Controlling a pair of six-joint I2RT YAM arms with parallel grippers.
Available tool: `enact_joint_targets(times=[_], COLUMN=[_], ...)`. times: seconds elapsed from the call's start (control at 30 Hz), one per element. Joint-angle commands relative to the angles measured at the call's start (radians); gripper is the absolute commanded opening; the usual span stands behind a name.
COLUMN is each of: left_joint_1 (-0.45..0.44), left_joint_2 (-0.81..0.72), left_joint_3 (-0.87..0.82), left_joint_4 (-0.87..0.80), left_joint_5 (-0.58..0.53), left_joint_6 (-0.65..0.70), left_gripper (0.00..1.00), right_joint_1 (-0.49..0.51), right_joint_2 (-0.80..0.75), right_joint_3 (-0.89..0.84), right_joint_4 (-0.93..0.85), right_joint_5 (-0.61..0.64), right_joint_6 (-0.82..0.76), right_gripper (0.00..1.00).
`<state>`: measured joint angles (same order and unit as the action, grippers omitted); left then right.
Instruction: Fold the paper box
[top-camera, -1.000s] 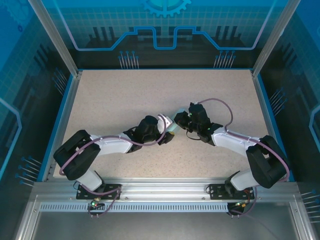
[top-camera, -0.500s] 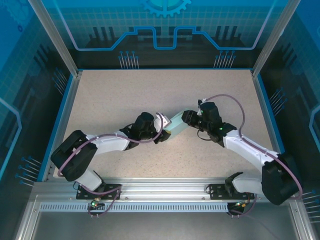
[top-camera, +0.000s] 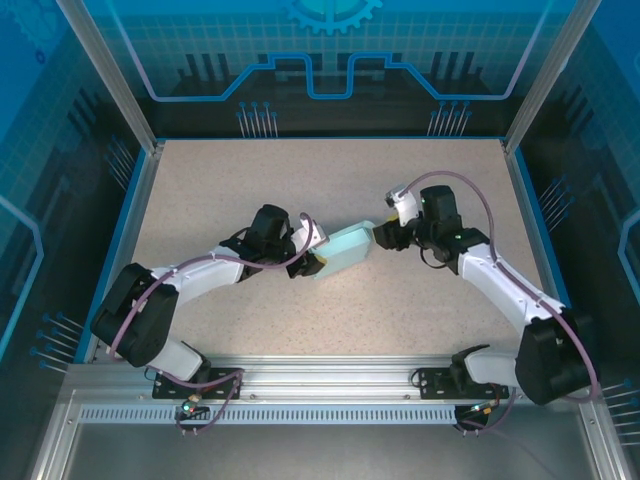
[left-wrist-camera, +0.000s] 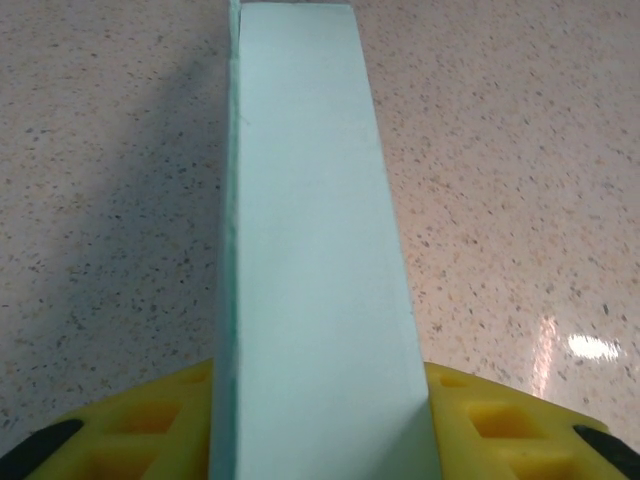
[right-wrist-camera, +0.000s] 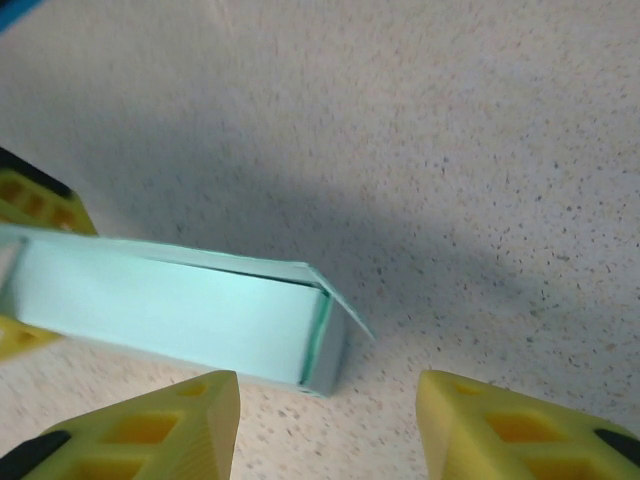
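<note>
Speckled beige tabletop (top-camera: 250, 180) spreads under both arms. Near its middle is the pale blue box (top-camera: 340, 248), a flat rectangle set aslant. The left gripper (top-camera: 314, 262) is clamped on the box's left end, with a yellow finger (left-wrist-camera: 150, 420) on either side. The right gripper (right-wrist-camera: 328, 400) stands wide just off the other end, touching nothing. The flap at that end is slightly ajar.
</note>
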<state>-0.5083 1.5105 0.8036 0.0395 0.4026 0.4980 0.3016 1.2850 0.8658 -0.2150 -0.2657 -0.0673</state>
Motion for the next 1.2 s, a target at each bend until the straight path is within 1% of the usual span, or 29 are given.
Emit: enact_joint_targets(times=[0.0, 0.1, 0.23, 0.37, 0.6, 0.77, 0.9, 0.97, 1.1, 1.17], left_joint_1=[0.012, 0.017, 0.017, 0.017, 0.019, 0.019, 0.019, 0.019, 0.019, 0.018], left_joint_2=[-0.027, -0.024, -0.016, -0.014, -0.019, -0.018, -0.016, -0.014, -0.005, 0.003], left_joint_3=[0.022, 0.02, 0.025, 0.028, 0.032, 0.035, 0.034, 0.038, 0.045, 0.053], left_joint_4=[-0.051, -0.044, -0.042, -0.045, -0.043, -0.045, -0.045, -0.047, -0.056, -0.064], left_joint_5=[0.082, 0.089, 0.097, 0.093, 0.09, 0.088, 0.082, 0.071, 0.042, 0.032], left_joint_6=[0.089, 0.087, 0.08, 0.078, 0.073, 0.073, 0.07, 0.066, 0.066, 0.064], left_gripper=[0.4, 0.4, 0.4, 0.4, 0.4, 0.4, 0.4, 0.4, 0.4, 0.4], right_joint_1=[-0.017, -0.019, -0.021, -0.019, -0.017, -0.017, -0.011, 0.0, 0.033, 0.06], right_joint_2=[0.031, 0.091, 0.185, 0.238, 0.261, 0.262, 0.264, 0.265, 0.25, 0.238], right_joint_3=[0.044, 0.088, 0.175, 0.226, 0.237, 0.228, 0.232, 0.243, 0.267, 0.273], right_joint_4=[-0.026, -0.075, -0.179, -0.217, -0.242, -0.232, -0.236, -0.253, -0.299, -0.312], right_joint_5=[-0.078, -0.099, -0.125, -0.13, -0.1, -0.092, -0.1, -0.089, 0.01, 0.079], right_joint_6=[-0.259, -0.368, -0.446, -0.472, -0.49, -0.486, -0.466, -0.426, -0.281, -0.171], right_gripper=[0.5, 0.49, 0.45, 0.36, 0.28, 0.15, 0.05, 0.0, 0.0, 0.0])
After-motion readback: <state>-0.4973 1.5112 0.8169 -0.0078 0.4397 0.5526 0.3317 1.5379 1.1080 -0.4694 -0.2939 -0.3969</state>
